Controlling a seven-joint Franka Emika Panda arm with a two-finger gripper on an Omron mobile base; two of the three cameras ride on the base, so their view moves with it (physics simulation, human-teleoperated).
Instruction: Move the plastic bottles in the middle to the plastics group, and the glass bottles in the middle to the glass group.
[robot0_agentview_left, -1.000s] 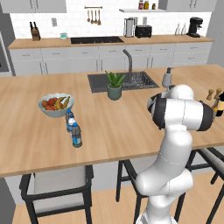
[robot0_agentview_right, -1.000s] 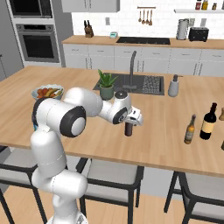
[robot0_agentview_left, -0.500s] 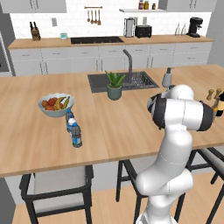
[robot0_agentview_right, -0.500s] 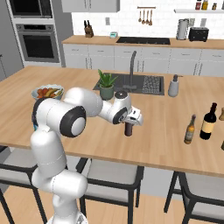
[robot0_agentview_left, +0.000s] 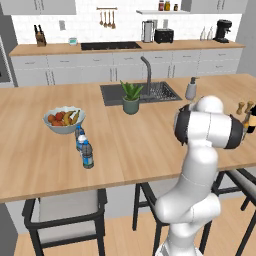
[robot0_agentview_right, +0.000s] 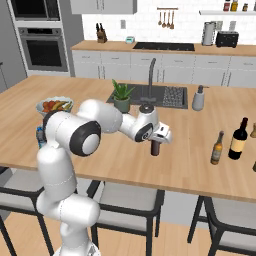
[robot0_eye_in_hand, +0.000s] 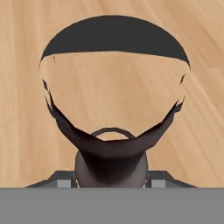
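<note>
Gripper (robot0_agentview_right: 156, 141) hides bottle (robot0_agentview_right: 155, 148) top — seemingly clamped, fingertips barely visible.

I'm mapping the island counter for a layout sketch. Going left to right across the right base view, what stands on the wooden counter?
White bowl of fruit → green potted plant → dark-capped dark brown bottle in the gripper → grey soap dispenser → slim brown glass bottle → big dark wine bottle.
</note>
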